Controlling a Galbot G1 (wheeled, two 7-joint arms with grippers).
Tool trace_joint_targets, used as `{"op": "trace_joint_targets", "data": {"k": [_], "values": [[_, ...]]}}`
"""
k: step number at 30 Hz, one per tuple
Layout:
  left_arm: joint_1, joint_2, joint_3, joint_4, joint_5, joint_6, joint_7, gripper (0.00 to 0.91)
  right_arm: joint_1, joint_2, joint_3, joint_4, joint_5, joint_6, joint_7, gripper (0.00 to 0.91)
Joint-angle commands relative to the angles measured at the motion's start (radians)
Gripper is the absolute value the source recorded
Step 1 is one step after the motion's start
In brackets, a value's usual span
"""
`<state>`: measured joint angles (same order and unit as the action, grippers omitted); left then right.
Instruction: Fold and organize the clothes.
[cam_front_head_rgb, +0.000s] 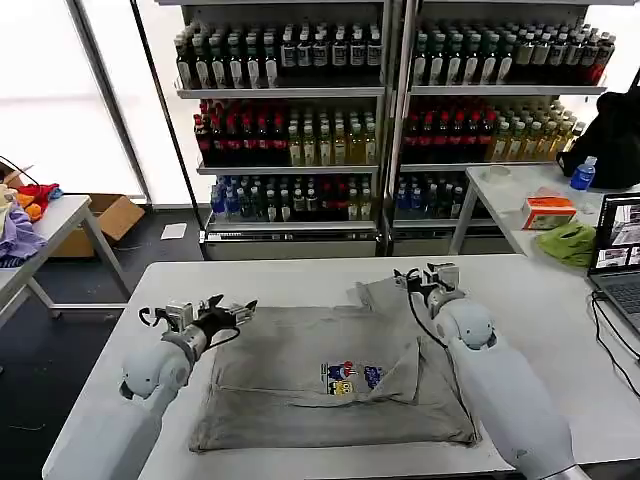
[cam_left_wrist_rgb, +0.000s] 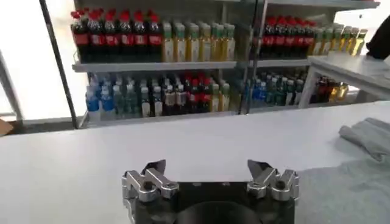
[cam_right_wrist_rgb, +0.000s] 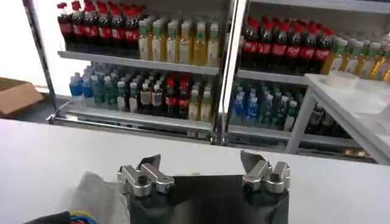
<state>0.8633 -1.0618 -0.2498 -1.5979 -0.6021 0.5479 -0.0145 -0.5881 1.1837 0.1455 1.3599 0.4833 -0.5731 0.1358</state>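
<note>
The clothes are one light grey T-shirt (cam_front_head_rgb: 320, 375) with a small multicoloured chest logo (cam_front_head_rgb: 350, 378), spread flat on the white table (cam_front_head_rgb: 250, 275). One side is folded inward over the chest. My left gripper (cam_front_head_rgb: 240, 310) hovers open at the shirt's far left corner, empty. My right gripper (cam_front_head_rgb: 425, 278) stands open above the shirt's far right part, also empty. In the left wrist view the left gripper (cam_left_wrist_rgb: 207, 167) faces bare table with grey cloth (cam_left_wrist_rgb: 365, 137) off to one side. In the right wrist view the right gripper (cam_right_wrist_rgb: 201, 163) has a bit of cloth (cam_right_wrist_rgb: 100, 195) beside it.
Shelves of bottles (cam_front_head_rgb: 300, 120) stand behind the table. A side table (cam_front_head_rgb: 520, 190) at the right carries a lime-green cloth (cam_front_head_rgb: 567, 243), an orange box (cam_front_head_rgb: 548, 212), a bottle (cam_front_head_rgb: 583, 175) and a laptop (cam_front_head_rgb: 620, 250). Another table at the far left holds lilac and red-orange cloths (cam_front_head_rgb: 20, 215).
</note>
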Motion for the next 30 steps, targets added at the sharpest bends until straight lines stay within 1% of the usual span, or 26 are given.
{"op": "trace_joint_targets", "data": {"k": [1,9,14,23,25,26,27,28,29,30], "values": [[-0.069,-0.035,0.034,0.122,0.010,-0.002,0.004,0.907,0.038,0.029,-0.004,-0.107,-0.012,0.001,-0.005,0.907],[-0.071,-0.035,0.022,0.153,0.034,-0.005,0.004,0.907,0.044,0.059,-0.010,-0.160,-0.035,0.014,-0.021,0.907],[-0.069,-0.015,0.020,0.151,0.035,-0.001,0.004,0.907,0.052,0.073,-0.015,-0.191,-0.044,0.020,-0.031,0.907],[-0.068,-0.011,0.024,0.160,0.040,-0.002,0.003,0.907,0.057,0.096,-0.017,-0.228,-0.063,0.025,-0.037,0.907],[-0.066,-0.008,0.023,0.157,0.040,-0.001,0.004,0.846,0.050,0.098,-0.014,-0.227,-0.063,0.025,-0.037,0.907],[-0.064,-0.006,0.023,0.156,0.040,-0.001,0.004,0.766,0.046,0.098,-0.015,-0.225,-0.064,0.025,-0.039,0.907],[-0.062,-0.004,0.022,0.154,0.041,-0.001,0.005,0.715,0.043,0.099,-0.015,-0.225,-0.065,0.025,-0.040,0.907],[-0.059,-0.002,0.022,0.154,0.041,-0.001,0.005,0.584,0.039,0.100,-0.015,-0.225,-0.066,0.026,-0.040,0.907],[-0.055,0.000,0.023,0.154,0.042,-0.001,0.006,0.534,0.036,0.100,-0.015,-0.226,-0.069,0.026,-0.041,0.907],[-0.051,0.000,0.025,0.156,0.046,-0.001,0.008,0.312,0.032,0.100,-0.015,-0.225,-0.071,0.027,-0.041,0.907]]}}
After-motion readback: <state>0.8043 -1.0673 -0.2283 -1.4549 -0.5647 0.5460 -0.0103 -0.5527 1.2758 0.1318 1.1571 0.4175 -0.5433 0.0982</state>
